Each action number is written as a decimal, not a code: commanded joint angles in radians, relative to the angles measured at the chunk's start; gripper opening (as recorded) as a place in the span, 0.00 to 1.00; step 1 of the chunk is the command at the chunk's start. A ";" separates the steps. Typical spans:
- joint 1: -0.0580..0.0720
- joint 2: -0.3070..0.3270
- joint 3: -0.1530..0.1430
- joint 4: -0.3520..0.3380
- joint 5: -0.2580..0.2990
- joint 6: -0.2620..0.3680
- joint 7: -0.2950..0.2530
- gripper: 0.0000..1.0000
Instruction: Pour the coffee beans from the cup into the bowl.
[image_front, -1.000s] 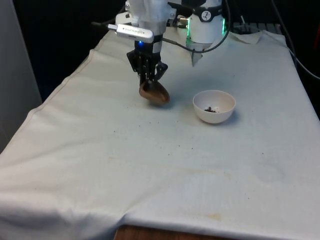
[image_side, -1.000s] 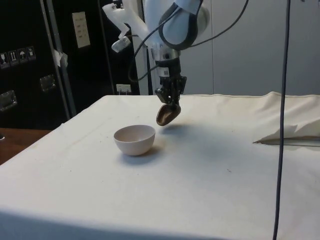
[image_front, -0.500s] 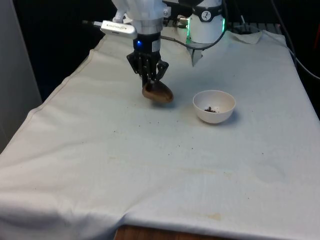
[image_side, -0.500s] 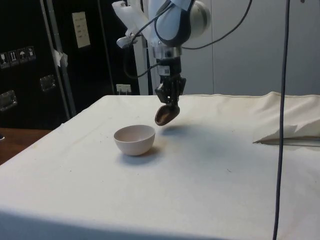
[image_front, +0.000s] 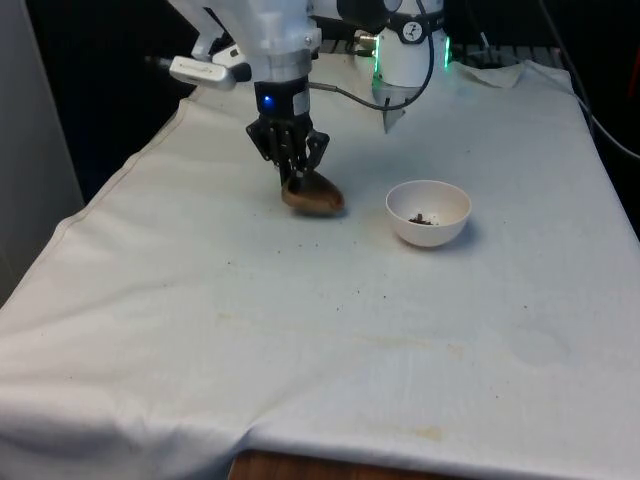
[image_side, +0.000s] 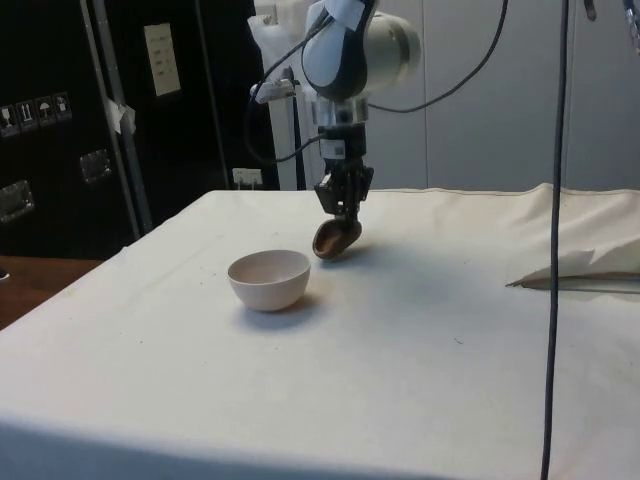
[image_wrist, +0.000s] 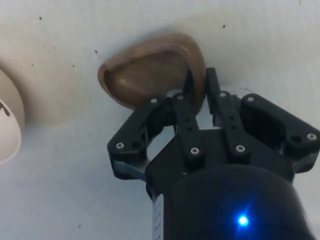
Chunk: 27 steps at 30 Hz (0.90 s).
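Item: brown cup (image_front: 313, 196), tilted, its rim pinched between the closed fingers of the gripper (image_front: 291, 172); held low over the cloth. White bowl (image_front: 428, 213), beans inside, is placed well apart, toward the front view's right.

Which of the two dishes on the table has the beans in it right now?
The white bowl, standing free on the cloth with a few dark beans at its bottom. The brown cup, tilted and pinched at its rim by the tool, looks empty.
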 joint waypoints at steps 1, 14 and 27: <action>-0.016 -0.005 0.017 0.001 0.027 -0.004 -0.028 0.04; -0.010 0.001 0.003 0.011 0.116 -0.019 -0.126 0.62; 0.009 -0.022 -0.024 0.007 0.077 -0.025 -0.103 1.00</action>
